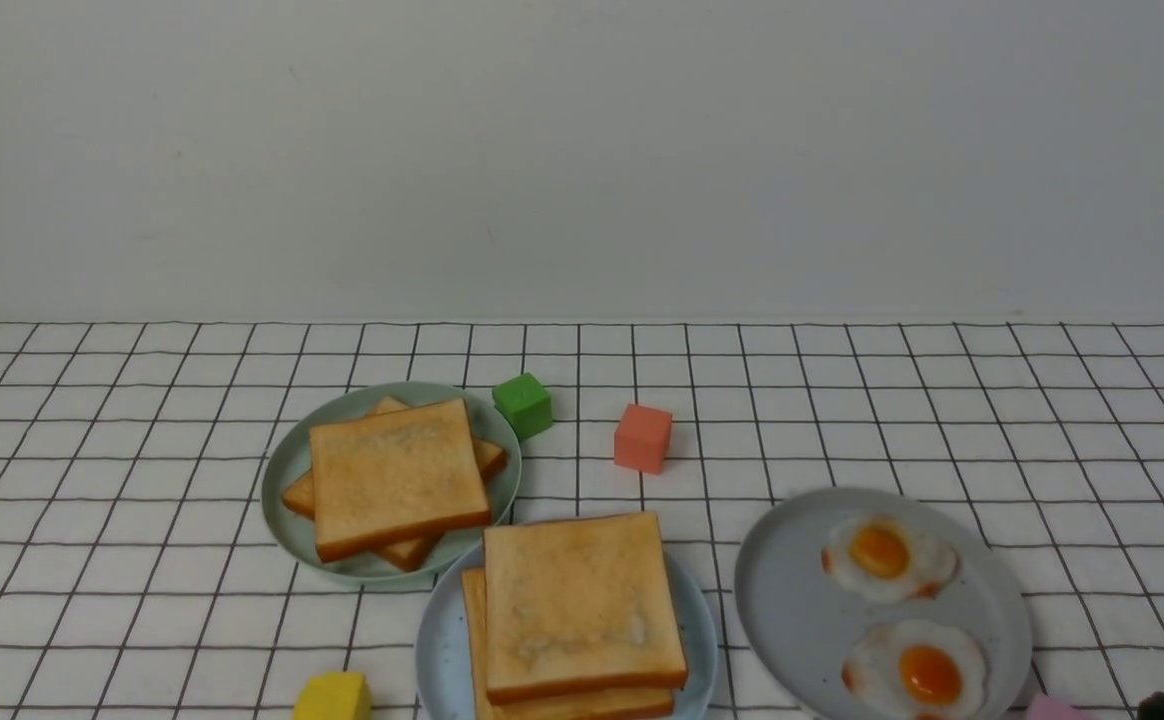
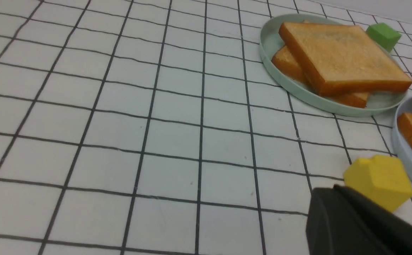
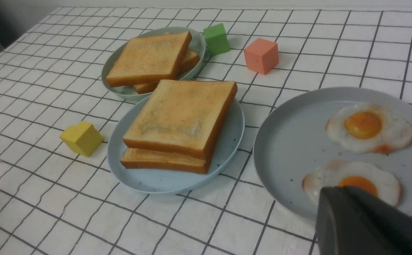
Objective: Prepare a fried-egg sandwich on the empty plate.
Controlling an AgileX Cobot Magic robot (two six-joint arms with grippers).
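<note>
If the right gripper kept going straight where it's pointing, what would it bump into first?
Probably the nearer fried egg on the grey plate. The right gripper sits just before it, though depth is hard to judge.

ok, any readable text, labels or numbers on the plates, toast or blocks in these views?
None can be read.
green block: can't tell if there's a mark on its top in the front view, too blurred to read.
salmon block: too small to tell if any face is marked.
yellow block: blank faces.
light-blue plate, pale green plate, grey plate: only specks, no print.
</note>
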